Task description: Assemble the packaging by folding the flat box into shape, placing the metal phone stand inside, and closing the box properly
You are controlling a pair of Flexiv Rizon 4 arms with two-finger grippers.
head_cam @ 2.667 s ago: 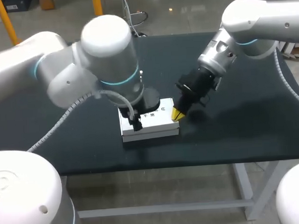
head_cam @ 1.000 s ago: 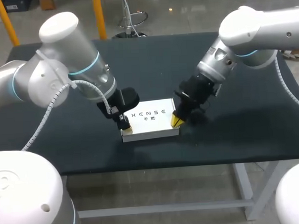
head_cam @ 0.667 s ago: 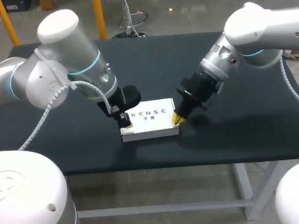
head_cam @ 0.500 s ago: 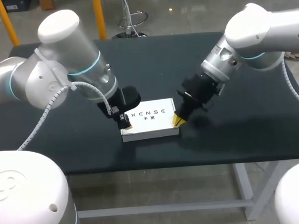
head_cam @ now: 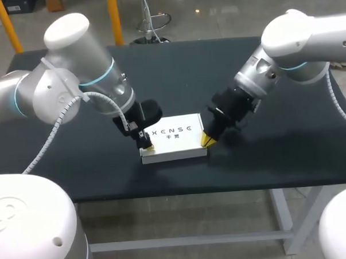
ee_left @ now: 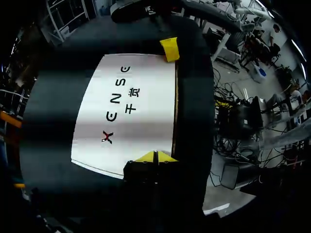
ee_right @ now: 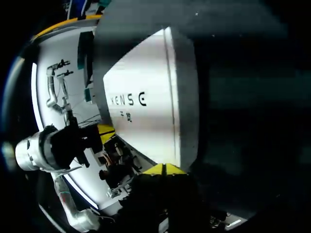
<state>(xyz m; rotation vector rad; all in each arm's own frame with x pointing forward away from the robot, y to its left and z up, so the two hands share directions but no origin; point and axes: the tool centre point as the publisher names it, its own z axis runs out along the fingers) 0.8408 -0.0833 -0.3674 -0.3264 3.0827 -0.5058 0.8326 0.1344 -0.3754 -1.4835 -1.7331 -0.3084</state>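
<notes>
The white box lies closed on the dark table, dark lettering on its lid. The metal phone stand is not visible in any view. My left gripper is shut, holding nothing, its yellow tips at the box's front left corner. In the left wrist view the gripper rests at the near end of the lid, and the other arm's yellow tip shows at the far end. My right gripper is shut and empty, against the box's right end. The right wrist view puts that gripper just off the box's side wall.
Both arms angle down over the table's middle, one on each side of the box. The box sits near the front edge. Bare dark tabletop stretches behind the box and out to the right.
The left arm, earlier hunched over the box and hiding its lid, has swung back left, leaving its tip at the front left corner. The right arm has edged slightly rightward. The box stays put.
</notes>
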